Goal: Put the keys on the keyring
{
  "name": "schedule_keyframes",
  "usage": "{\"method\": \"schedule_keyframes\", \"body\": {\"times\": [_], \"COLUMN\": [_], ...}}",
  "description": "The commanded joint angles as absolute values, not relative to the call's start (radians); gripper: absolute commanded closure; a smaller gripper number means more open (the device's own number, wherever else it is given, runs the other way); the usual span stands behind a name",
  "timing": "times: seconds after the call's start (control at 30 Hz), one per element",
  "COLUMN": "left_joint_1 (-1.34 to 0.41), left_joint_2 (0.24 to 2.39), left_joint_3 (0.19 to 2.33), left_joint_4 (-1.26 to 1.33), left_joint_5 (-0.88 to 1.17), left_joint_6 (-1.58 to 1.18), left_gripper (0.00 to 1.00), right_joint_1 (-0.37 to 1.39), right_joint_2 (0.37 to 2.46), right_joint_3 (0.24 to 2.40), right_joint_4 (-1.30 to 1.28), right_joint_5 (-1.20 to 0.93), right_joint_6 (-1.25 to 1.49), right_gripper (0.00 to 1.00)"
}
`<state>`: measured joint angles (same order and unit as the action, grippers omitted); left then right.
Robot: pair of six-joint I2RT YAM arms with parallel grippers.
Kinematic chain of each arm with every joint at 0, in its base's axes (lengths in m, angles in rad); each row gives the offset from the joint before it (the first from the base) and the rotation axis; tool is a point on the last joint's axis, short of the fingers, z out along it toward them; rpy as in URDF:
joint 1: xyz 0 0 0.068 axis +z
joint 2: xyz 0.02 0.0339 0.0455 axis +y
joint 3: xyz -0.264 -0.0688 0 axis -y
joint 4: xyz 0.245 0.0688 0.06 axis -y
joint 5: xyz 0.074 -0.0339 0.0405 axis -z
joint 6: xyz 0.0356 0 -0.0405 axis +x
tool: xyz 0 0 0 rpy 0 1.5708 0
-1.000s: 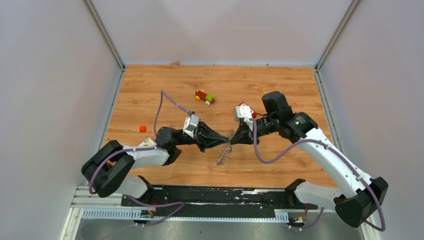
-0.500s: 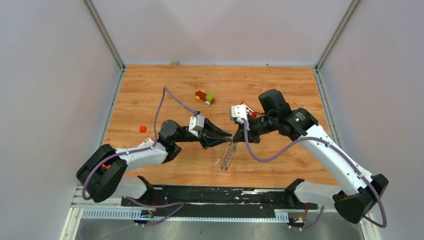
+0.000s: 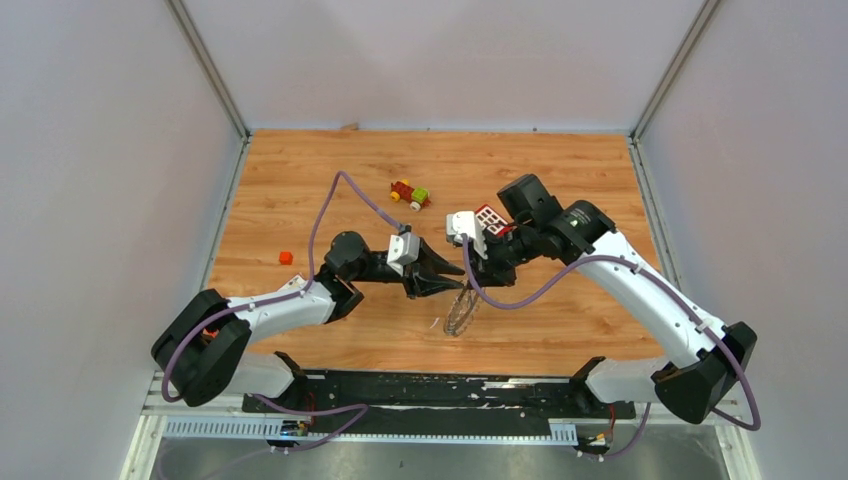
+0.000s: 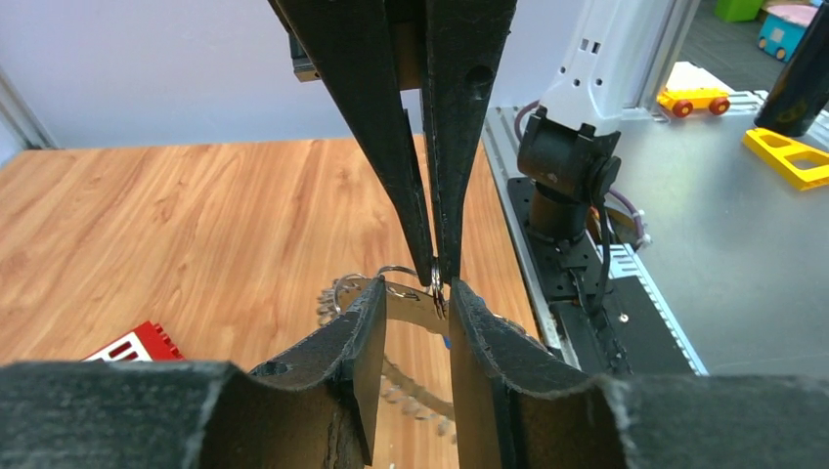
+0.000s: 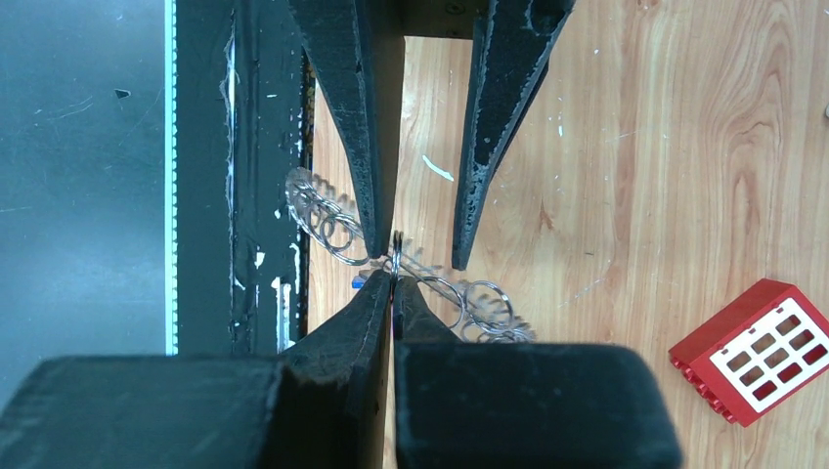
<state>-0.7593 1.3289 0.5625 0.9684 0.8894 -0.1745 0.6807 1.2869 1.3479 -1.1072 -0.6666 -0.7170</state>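
Two tools meet: right tool (image 5: pixel 394 283) pinches the keyring (image 5: pixel 486 298), left tool (image 4: pixel 417 293) spread alongside, red block (image 5: pixel 758 349) nearby.

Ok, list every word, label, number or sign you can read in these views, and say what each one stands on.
No text in any view can be read.
Sticker on left arm: too small to read.
Green mark on right arm: too small to read.
Red block: a white grid of squares, no lettering.
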Motion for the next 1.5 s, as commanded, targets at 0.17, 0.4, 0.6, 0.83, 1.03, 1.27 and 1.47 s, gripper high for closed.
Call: {"method": "schedule_keyframes", "body": {"times": [0.17, 0.4, 0.6, 0.83, 1.03, 1.27, 1.47], "left_joint_1": [-0.773, -0.779, -0.78, -0.777, -0.758, -0.758, -0.758], "left_joint_2": [1.326, 1.327, 1.325, 1.297, 1.31, 1.33, 1.339], "left_joint_3": [0.6, 0.604, 0.603, 0.542, 0.485, 0.472, 0.474], "left_joint_4": [0.97, 0.974, 0.972, 1.077, 1.354, 1.446, 1.459], "left_joint_5": [0.92, 0.927, 0.924, 0.849, 0.829, 0.824, 0.831], "left_joint_6": [-0.159, -0.174, -0.174, -0.223, -0.383, -0.448, -0.461], "left_gripper": [0.71, 0.81, 0.96, 1.0, 1.0, 1.0, 1.0], "right_joint_1": [0.703, 0.712, 0.714, 0.713, 0.691, 0.656, 0.652], "right_joint_2": [1.304, 1.31, 1.306, 1.272, 1.188, 1.146, 1.152], "right_joint_3": [1.416, 1.419, 1.413, 1.384, 1.31, 1.265, 1.261], "right_joint_4": [-1.113, -1.106, -1.106, -1.083, -0.995, -0.966, -0.95], "right_joint_5": [-0.652, -0.643, -0.63, -0.62, -0.706, -0.802, -0.816], "right_joint_6": [-0.722, -0.716, -0.718, -0.728, -0.739, -0.756, -0.751], "right_gripper": [1.0, 1.0, 1.0, 0.95, 0.7, 0.66, 0.71]}}
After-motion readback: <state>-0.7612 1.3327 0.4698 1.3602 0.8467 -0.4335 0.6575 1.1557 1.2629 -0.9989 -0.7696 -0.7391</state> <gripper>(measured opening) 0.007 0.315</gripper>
